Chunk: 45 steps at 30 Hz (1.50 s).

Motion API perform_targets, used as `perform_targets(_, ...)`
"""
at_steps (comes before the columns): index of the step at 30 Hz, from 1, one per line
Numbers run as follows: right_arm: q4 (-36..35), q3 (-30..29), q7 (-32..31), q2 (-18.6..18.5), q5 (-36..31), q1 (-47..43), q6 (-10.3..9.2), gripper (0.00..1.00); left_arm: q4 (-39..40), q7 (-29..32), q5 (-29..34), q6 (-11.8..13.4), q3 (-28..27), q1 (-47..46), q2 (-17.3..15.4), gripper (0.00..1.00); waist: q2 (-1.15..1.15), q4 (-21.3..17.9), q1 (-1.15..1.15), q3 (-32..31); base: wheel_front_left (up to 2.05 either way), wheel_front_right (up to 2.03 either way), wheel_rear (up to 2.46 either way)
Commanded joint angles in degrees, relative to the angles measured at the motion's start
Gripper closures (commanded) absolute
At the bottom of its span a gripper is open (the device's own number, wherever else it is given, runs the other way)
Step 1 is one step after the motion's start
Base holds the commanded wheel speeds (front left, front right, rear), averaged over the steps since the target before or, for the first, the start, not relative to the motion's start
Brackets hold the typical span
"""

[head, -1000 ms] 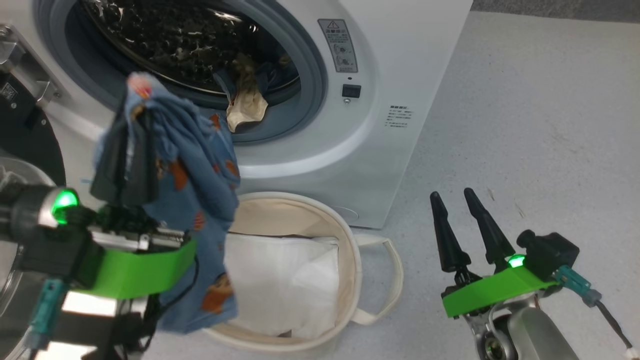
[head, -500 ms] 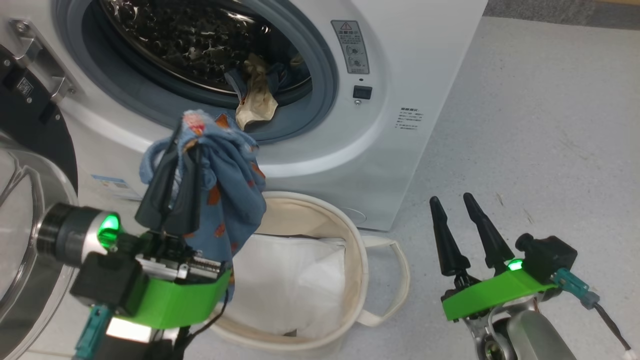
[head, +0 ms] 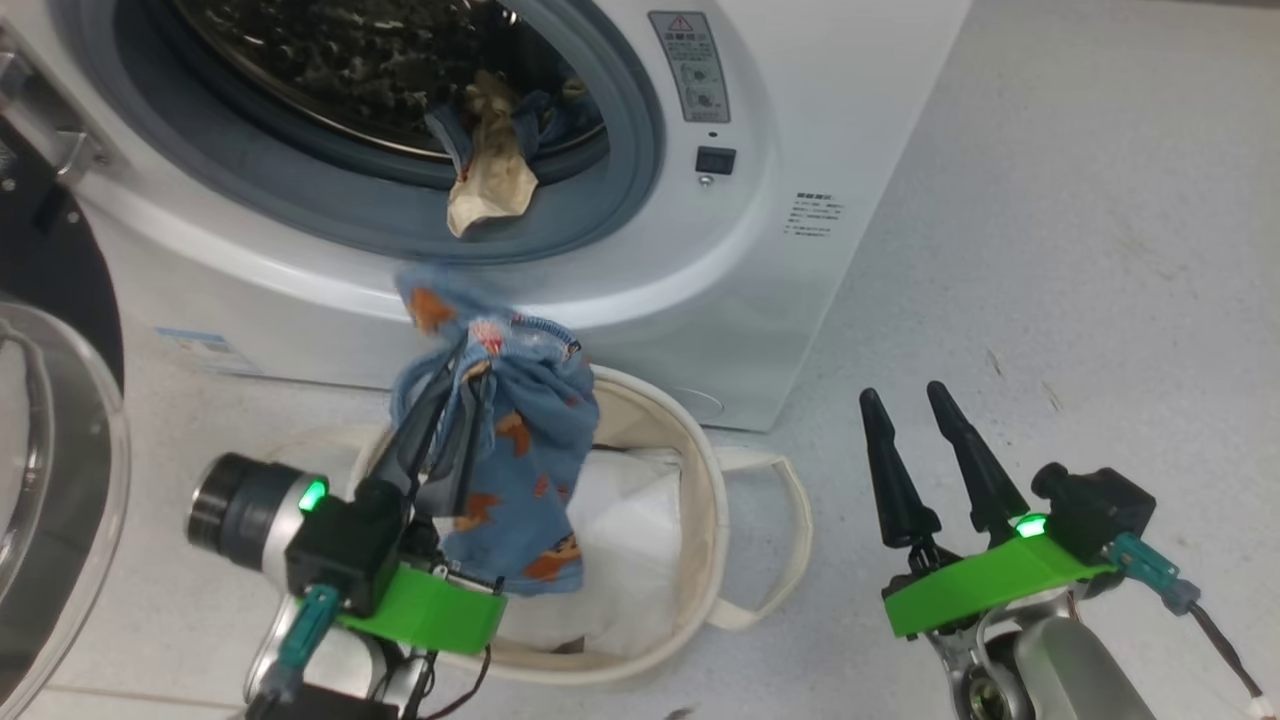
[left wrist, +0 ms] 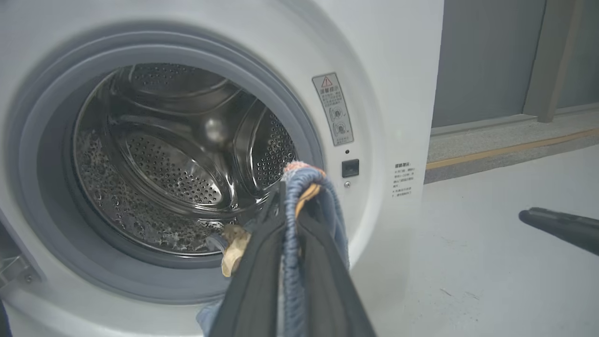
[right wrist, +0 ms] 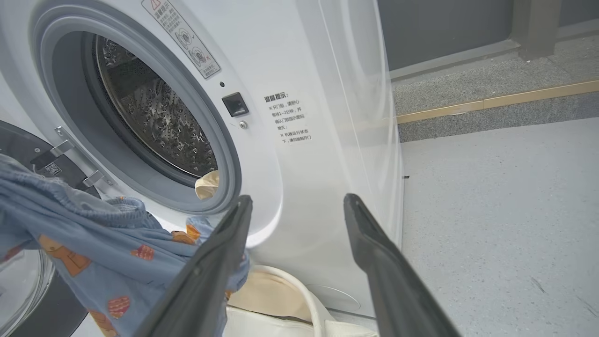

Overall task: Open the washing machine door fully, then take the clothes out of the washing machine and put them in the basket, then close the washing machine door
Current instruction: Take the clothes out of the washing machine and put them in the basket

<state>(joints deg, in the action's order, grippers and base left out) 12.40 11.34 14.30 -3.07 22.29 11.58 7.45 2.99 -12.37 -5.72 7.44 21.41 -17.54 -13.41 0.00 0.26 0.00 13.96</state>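
The white washing machine [head: 800, 150] stands with its door [head: 45, 300] swung open at the left. A blue garment with orange figures [head: 535, 440] hangs from my left gripper [head: 455, 385], which is shut on it above the near left rim of the cream basket [head: 712, 520]. The left wrist view shows the blue cloth [left wrist: 292, 196] pinched between the dark fingers. More clothes, a beige and blue piece [head: 490, 185], droop over the grey drum seal. My right gripper [head: 910, 395] stands open and empty over the floor right of the basket, and shows open too in the right wrist view [right wrist: 297, 201].
A flat white sheet [head: 630, 540] lies inside the basket. The basket's loop handle [head: 790, 540] sticks out towards my right gripper. The door's glass bowl [head: 50, 480] bulges at the far left. Grey floor [head: 1100, 250] spreads to the right of the machine.
My left gripper has carried the blue garment down and to the right, from in front of the drum opening to over the basket. The right gripper has stayed put.
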Motion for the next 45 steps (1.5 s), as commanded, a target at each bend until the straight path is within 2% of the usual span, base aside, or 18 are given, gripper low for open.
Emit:
perform_targets(1,-1.94,1.14,0.70,0.19,0.28,1.85,0.03,0.00,-0.71,-0.01,-0.14,-0.46,-1.71,-1.35,-0.32,1.00,0.00,-0.60,0.00,0.81,0.00,0.00,0.00)
perform_targets(18,-3.04,0.69,0.70,0.19,-0.02,4.32,0.03,0.00,-27.91,-2.49,-2.75,-3.14,-1.63,-8.88,2.29,1.00,0.00,-2.92,0.00,7.46,0.00,0.00,0.00)
perform_targets(33,-4.50,0.39,0.70,0.19,-1.46,6.59,0.03,0.00,-44.81,-2.62,-3.72,-6.83,-3.43,-16.91,6.26,1.00,0.00,-3.71,0.00,13.68,0.00,0.00,0.00)
perform_targets(40,-4.63,0.59,0.70,0.19,-1.72,6.94,0.03,0.00,-49.15,-2.63,-3.21,-7.05,-4.81,-18.11,7.42,1.00,0.00,-3.82,0.00,14.27,0.00,0.00,0.00)
perform_targets(41,-4.61,0.66,0.70,0.19,-1.67,6.95,0.03,0.00,-49.29,-2.63,-3.38,-7.15,-5.16,-17.95,7.64,0.86,0.00,-3.87,0.00,14.15,0.00,0.00,0.00)
perform_targets(42,-4.59,0.62,0.70,0.19,-1.65,6.96,0.03,0.00,-49.56,-2.63,-3.34,-7.11,-5.37,-17.76,7.79,0.00,0.00,-3.84,0.00,13.93,0.00,0.00,0.00)
perform_targets(45,-4.44,0.36,0.70,0.19,-1.65,6.76,0.03,0.00,-48.19,-2.63,-3.08,-7.07,-6.07,-17.02,8.16,0.00,0.00,-3.52,0.00,13.03,0.00,0.00,0.00)
